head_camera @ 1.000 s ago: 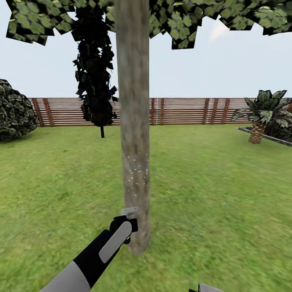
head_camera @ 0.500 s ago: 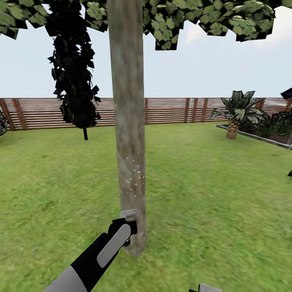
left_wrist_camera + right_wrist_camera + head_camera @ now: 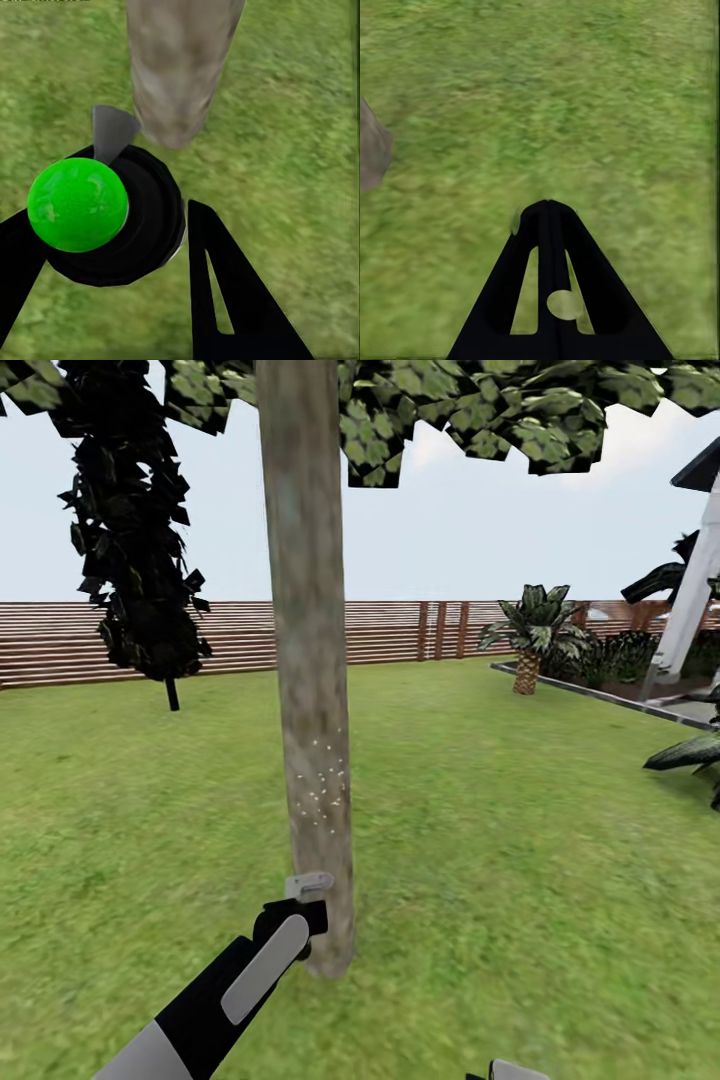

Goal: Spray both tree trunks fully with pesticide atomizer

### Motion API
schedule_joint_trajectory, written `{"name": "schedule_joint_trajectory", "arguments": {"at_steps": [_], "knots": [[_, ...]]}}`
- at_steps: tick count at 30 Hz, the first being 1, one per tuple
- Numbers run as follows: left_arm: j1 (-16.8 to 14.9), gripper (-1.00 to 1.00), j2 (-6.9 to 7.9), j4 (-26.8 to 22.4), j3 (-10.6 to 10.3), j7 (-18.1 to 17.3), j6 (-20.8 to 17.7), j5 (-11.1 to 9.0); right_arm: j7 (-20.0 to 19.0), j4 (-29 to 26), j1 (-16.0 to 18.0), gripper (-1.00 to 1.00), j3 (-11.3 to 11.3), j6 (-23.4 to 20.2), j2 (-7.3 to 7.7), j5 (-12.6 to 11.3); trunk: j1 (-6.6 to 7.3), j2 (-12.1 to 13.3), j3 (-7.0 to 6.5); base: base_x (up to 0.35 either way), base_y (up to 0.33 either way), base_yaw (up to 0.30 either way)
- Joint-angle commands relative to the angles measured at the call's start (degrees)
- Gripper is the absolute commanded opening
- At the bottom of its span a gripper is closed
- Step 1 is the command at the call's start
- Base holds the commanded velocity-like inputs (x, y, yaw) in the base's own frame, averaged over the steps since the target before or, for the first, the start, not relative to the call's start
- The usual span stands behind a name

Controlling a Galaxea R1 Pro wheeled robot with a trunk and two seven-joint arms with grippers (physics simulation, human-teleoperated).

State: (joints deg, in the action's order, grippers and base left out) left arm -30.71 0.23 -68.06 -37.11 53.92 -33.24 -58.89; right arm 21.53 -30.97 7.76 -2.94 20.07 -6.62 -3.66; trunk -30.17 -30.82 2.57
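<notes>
A tree trunk (image 3: pixel 308 660), mottled grey-brown, rises from the grass just ahead, with green canopy leaves (image 3: pixel 480 410) over it. A patch of small white specks (image 3: pixel 322 796) dots the trunk at low height. My left gripper (image 3: pixel 292 920) is shut on the pesticide atomizer (image 3: pixel 308 884), whose grey nozzle sits right against the trunk near its foot. In the left wrist view the atomizer (image 3: pixel 112 217) is a black body with a bright green ball, held between the black fingers (image 3: pixel 225 300), and the trunk base (image 3: pixel 180 67) is close beyond it. My right gripper (image 3: pixel 550 217) hangs shut over bare grass.
A brown slat fence (image 3: pixel 400 630) rings the lawn (image 3: pixel 520 840). A dark narrow cypress-like tree (image 3: pixel 135 550) stands back left. At the right are a palm-like plant (image 3: pixel 530 635), a raised planting bed edge (image 3: pixel 590 695) and a white structure (image 3: pixel 695 590).
The camera has turned to the right, so the fence, palm and dark tree sit further left and a white structure has come into view. The left arm with the atomizer stays by the trunk's foot.
</notes>
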Motion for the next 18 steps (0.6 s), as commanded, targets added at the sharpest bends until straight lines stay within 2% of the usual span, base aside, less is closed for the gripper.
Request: {"name": "schedule_joint_trajectory", "arguments": {"at_steps": [1,8,18], "knots": [[-0.1,-1.0,0.03,-0.2,-0.1,0.4,-0.1,-0.3,0.3,0.0,0.1,-1.0,-0.3,0.2,0.02,-0.4,-0.01,-0.1,0.12,-0.236,0.278,-0.22],[0.2,-1.0,0.06,-1.3,0.0,0.6,0.2,-0.3,0.3,0.0,0.1,-1.0,-0.3,0.2,0.02,-0.4,-0.01,-0.1,0.12,-0.144,0.309,-0.216],[0.6,-1.0,0.04,-1.5,0.0,0.4,0.2,-0.3,0.3,0.0,0.1,-1.0,-0.3,0.2,0.02,-0.4,-0.01,-0.1,0.12,0.046,0.347,-0.243]]}}
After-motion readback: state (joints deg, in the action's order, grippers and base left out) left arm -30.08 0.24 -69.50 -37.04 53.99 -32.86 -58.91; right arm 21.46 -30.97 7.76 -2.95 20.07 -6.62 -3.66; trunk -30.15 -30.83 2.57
